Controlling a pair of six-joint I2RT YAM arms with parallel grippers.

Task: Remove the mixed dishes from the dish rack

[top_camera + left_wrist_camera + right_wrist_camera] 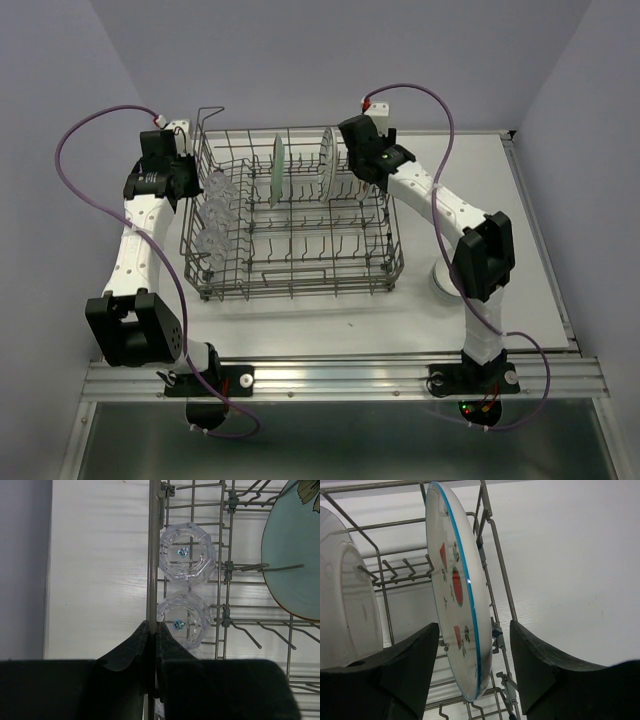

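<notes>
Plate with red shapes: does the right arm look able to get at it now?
Probably yes: the right claw is open and appears to straddle the plate with red shapes, though dish rack wire runs close beside.

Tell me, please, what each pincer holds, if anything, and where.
The left pincer pinches the dish rack by its side rim wire. The right pincer, open around the red-patterned plate's edge, holds nothing.

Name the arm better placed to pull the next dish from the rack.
Right. The right pincer, open, straddles the red-patterned plate in the dish rack, so it likely only needs closing. The left pincer is shut at the rack's side wire, beside the glasses.
</notes>
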